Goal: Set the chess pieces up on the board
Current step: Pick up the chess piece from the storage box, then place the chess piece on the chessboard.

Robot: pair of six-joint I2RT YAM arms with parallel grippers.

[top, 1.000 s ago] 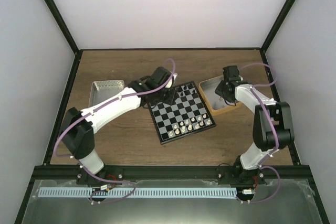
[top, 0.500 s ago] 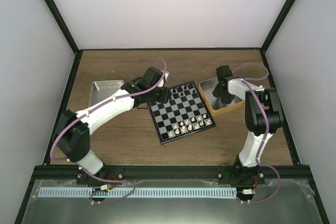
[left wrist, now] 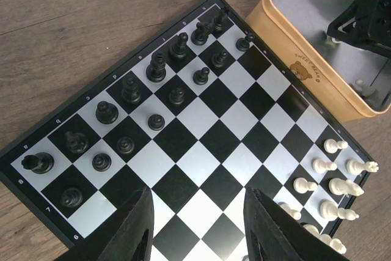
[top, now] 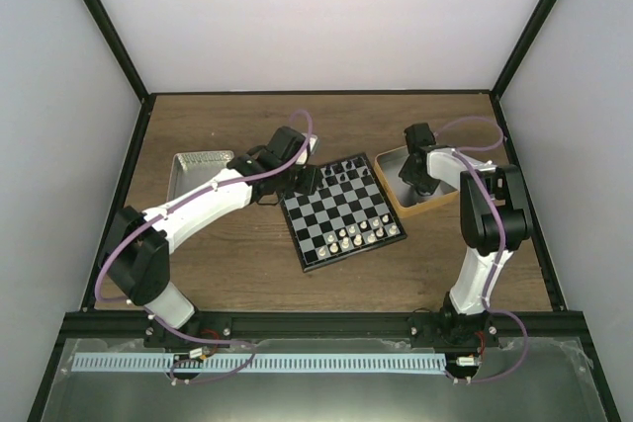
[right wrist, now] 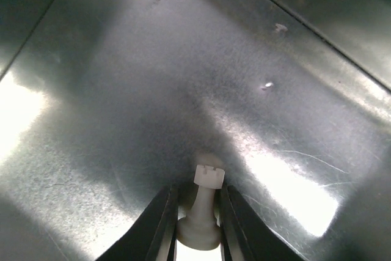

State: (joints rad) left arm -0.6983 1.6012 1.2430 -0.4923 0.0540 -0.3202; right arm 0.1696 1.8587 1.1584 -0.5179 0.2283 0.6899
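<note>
**While the right pincer sits in the tin on a white rook, the board waits part-set**

As the right wrist view shows it, the right pincer (right wrist: 197, 191) is down inside the orange-tan tray (left wrist: 299, 59), narrow, with a finger against each side of the base of a white rook (right wrist: 199, 215). The rook lies tipped over on the tray's metal floor. Contact looks made on both sides. How firm the hold is cannot be told.

Left pincer (left wrist: 197, 200): hovers over the far left part of the board (left wrist: 208, 151), fingers moderately apart, nothing between them.

Board lies on the bench (top: 237, 264), just beside the tray, skewed to the bench edge. Black chessmen (left wrist: 156, 68) fill two rows along one side. Cream-white chessmen (left wrist: 336, 186) are grouped in the rows at the opposite side. Part of that side is cut off in the left wrist view and too small in the top view, so no count.

Step in hand, by my reading: picking a white piece from the tray, this one a rook.

Next move calls for:
- a straight lift clear of the tray wall before any travel sideways
- carry to a corner square of the white back row, if one is free; not confirmed from these views
- setting it down upright without brushing the standing neighbours, which are closely spaced
</note>
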